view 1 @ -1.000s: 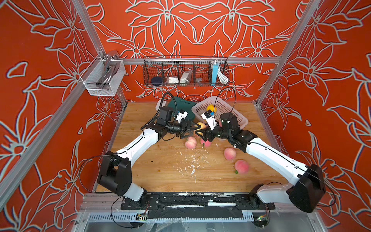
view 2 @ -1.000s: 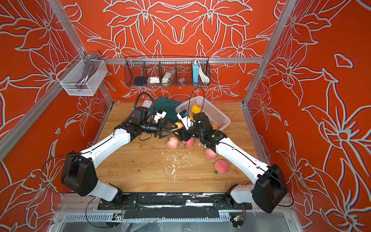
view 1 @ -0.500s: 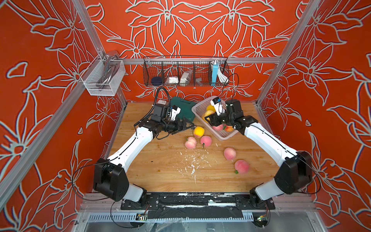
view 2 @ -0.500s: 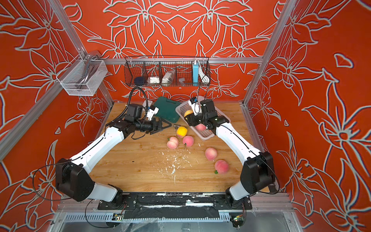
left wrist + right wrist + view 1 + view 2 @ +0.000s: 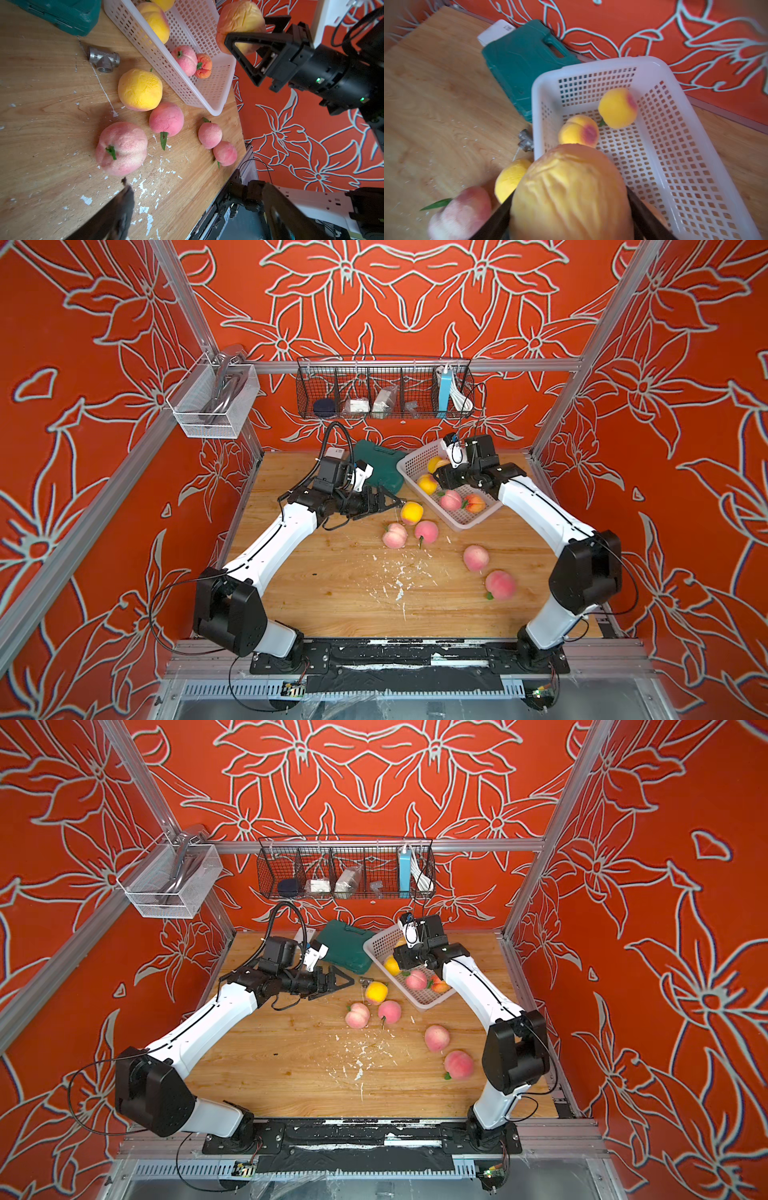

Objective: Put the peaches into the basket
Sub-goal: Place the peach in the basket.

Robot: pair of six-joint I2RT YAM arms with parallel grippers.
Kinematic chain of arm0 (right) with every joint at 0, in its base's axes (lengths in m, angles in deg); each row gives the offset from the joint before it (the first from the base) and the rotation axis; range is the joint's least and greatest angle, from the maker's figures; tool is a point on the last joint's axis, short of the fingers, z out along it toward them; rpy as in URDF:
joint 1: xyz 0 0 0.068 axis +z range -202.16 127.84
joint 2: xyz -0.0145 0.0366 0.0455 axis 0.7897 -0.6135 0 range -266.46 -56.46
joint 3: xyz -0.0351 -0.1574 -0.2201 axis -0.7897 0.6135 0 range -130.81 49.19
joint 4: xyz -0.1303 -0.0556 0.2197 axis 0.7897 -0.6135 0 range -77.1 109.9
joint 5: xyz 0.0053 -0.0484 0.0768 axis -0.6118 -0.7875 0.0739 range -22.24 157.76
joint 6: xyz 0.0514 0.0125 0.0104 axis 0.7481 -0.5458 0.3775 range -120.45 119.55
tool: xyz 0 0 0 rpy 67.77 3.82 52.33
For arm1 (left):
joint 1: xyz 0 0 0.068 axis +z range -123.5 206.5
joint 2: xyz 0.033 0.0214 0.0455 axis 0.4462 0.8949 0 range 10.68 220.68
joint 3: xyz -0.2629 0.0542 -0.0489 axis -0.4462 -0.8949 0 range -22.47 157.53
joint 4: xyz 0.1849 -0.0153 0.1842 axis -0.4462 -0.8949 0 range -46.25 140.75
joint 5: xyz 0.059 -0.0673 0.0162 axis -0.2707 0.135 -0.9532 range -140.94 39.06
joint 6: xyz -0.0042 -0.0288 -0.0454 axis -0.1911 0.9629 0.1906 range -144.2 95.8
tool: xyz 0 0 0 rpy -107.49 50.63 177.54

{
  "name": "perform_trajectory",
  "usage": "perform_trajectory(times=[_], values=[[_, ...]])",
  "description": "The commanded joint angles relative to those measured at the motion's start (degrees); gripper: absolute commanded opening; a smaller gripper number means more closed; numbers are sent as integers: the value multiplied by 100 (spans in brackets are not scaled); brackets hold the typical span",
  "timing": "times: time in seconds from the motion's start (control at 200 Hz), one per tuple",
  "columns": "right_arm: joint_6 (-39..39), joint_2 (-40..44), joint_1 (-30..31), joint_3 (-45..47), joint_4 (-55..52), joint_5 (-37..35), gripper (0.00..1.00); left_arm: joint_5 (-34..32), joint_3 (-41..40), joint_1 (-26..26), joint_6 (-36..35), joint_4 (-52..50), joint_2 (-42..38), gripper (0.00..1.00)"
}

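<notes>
The pale basket (image 5: 415, 459) (image 5: 378, 944) lies at the back of the table and holds several peaches: two yellow (image 5: 617, 108), one pink (image 5: 451, 500) and one orange-red (image 5: 473, 502). Above its far part, my right gripper (image 5: 570, 207) (image 5: 249, 31) is shut on a wrinkled yellow-orange peach (image 5: 571, 193) (image 5: 239, 18). Several more peaches lie on the table, a yellow one (image 5: 411, 512) (image 5: 140, 89) and pink ones (image 5: 395, 536) (image 5: 500, 585). My left gripper (image 5: 390, 502) (image 5: 340, 982) (image 5: 197, 187) is open and empty, just left of the yellow peach.
A green tool case (image 5: 378, 466) lies left of the basket, and a metal tee pipe fitting (image 5: 102, 60) sits beside the basket's wall. A black wire rack (image 5: 384, 387) and a white mesh bin (image 5: 212, 400) hang on the walls. White flecks litter the wooden table (image 5: 332, 593).
My right gripper has swung from the middle of the table to above the basket with a peach in its jaws. My left gripper has drawn back a little to the left.
</notes>
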Motion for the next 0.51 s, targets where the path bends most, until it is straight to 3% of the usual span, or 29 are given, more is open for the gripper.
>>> perform_trajectory(times=[0.0, 0.21, 0.5], values=[[47, -84, 29, -183, 167, 24, 94, 214, -43, -94, 125, 289, -142, 63], [27, -84, 46, -159, 175, 94, 90, 233, -70, -155, 212, 401, -125, 63], [-27, -82, 46, -214, 120, 150, 76, 212, -40, -165, 212, 389, -142, 64]])
